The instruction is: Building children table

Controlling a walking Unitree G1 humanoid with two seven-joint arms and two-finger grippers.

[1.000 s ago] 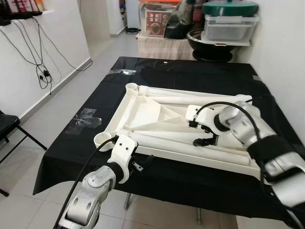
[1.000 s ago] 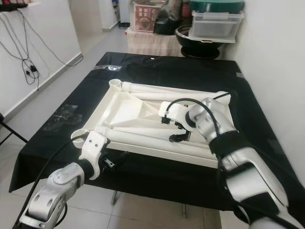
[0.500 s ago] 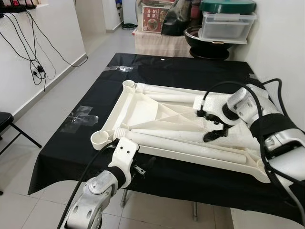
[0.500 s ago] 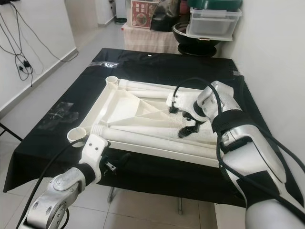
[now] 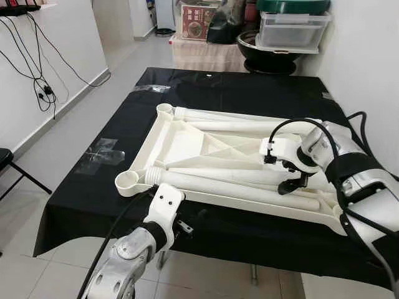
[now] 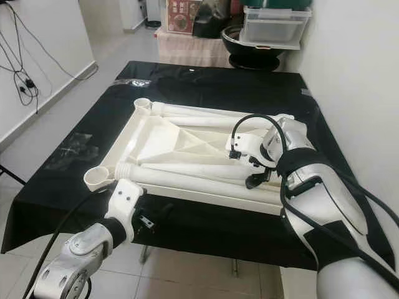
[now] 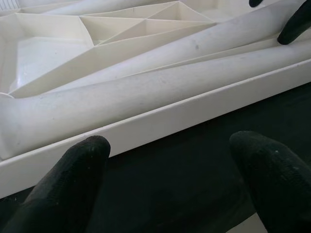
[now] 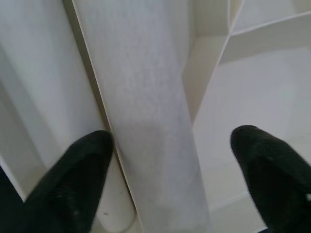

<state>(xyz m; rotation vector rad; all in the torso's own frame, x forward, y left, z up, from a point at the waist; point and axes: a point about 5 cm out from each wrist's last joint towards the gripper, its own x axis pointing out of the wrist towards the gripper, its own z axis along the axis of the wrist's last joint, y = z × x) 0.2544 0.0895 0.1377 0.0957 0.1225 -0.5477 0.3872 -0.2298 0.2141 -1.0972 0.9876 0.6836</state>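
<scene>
Tabletop, white and upside down with loose legs lying in it, sits on our black-covered desk. Our right gripper hangs with jaws released astride one leg, while our left gripper hovers with jaws released just off the near rim. Bins and a bowl crowd the far end, cables trail down the left wall, and a chair stands beside the desk.
</scene>
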